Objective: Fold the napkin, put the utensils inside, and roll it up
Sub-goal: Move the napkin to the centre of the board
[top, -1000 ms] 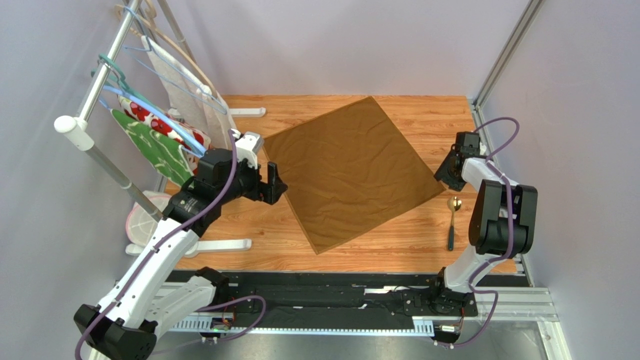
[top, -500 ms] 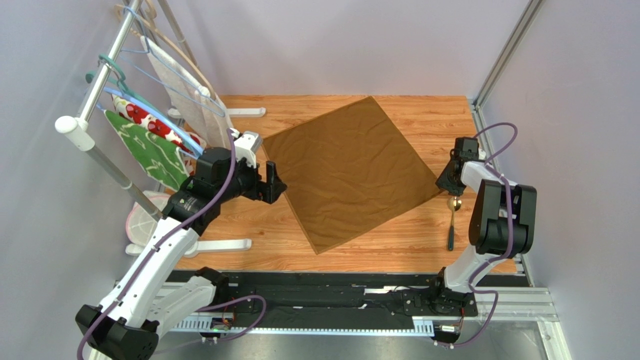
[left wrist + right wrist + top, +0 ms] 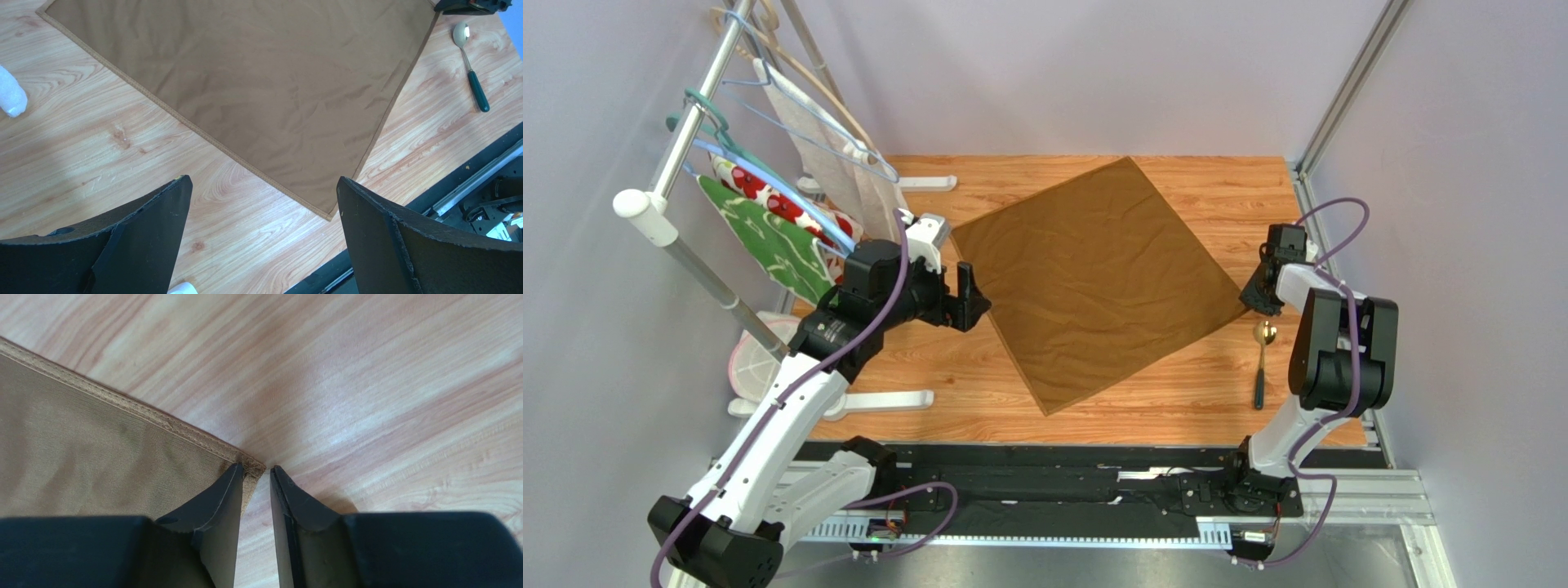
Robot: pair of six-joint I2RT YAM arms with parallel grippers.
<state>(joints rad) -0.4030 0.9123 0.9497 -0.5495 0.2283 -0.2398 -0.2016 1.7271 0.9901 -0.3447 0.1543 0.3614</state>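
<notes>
At the right corner of the napkin [image 3: 92, 447], the right gripper [image 3: 255, 473] has its fingers [image 3: 221, 499] set close together, tips down at the table [image 3: 368, 386]. A thin gap stands between them, with bare wood showing through it. One tip rests over the hemmed edge of the cloth and the other on the wood just beside it. The very point of the corner reaches into the gap. No pinch on the cloth shows.

Above the wood beside the napkin's near-left edge, the left gripper [image 3: 263, 184] hovers with its fingers spread wide and nothing between them. From its wrist camera the cloth lies below and ahead, untouched.

The napkin lies flat and unfolded in the middle of the table. It is turned like a diamond, with one corner toward the far wall and one toward the arm bases, and it is lightly creased. A spoon [image 3: 1260, 359] with a gold bowl and a dark green handle lies on the wood just off the right corner, apart from the cloth. At the table's left stands a rack [image 3: 658, 202] of hangers carrying a green leaf-patterned cloth [image 3: 768, 245] and a white cloth with red flowers [image 3: 756, 184].
</notes>
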